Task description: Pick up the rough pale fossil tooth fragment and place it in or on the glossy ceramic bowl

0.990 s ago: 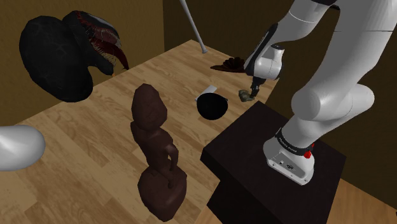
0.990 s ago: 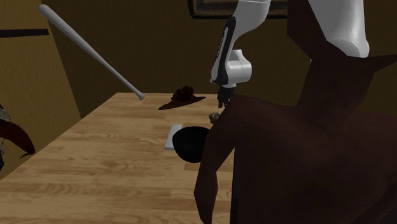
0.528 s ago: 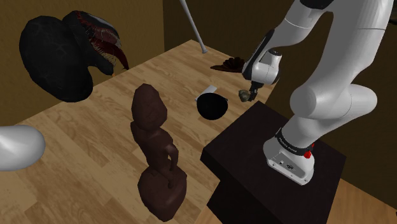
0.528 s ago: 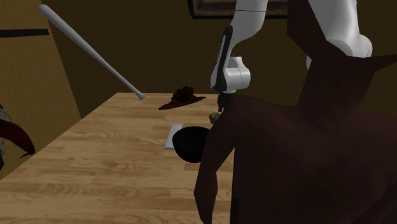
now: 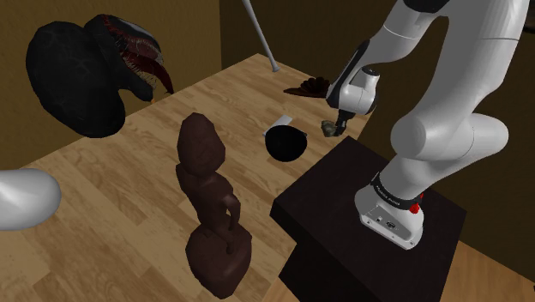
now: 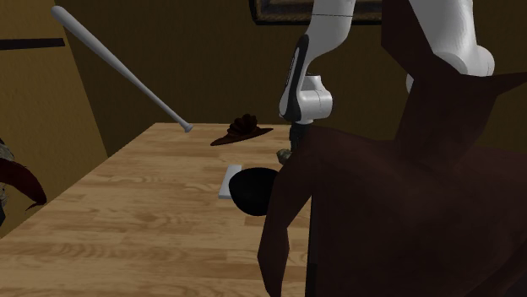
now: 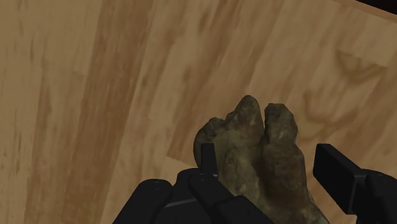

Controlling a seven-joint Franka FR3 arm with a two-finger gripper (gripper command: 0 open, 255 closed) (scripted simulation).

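Note:
The fossil tooth fragment (image 7: 261,153), a rough olive-tan lump, lies on the wooden table (image 5: 129,163) between my two black fingers (image 7: 337,172), which stand open around it. My gripper (image 7: 261,168) points down at it, right beside the black stand. In the shoulder view the gripper (image 5: 334,129) sits on the fragment (image 5: 327,129), a short way to the right of the glossy black bowl (image 5: 285,143). From the second exterior view the fragment (image 6: 284,155) is just beyond the bowl (image 6: 253,190), under the gripper (image 6: 291,150).
A white card (image 5: 279,120) lies against the bowl's far side. A brown hat (image 5: 313,86) and a grey bat (image 5: 259,34) stand behind. A tall dark brown figure (image 5: 210,206), a black mask (image 5: 81,77) and a white object (image 5: 21,197) lie nearer. The black stand (image 5: 343,223) borders the gripper.
The gripper came down a little onto the fragment over the last second. Since half a second ago the arm has barely moved, and the fragment has stayed on the table.

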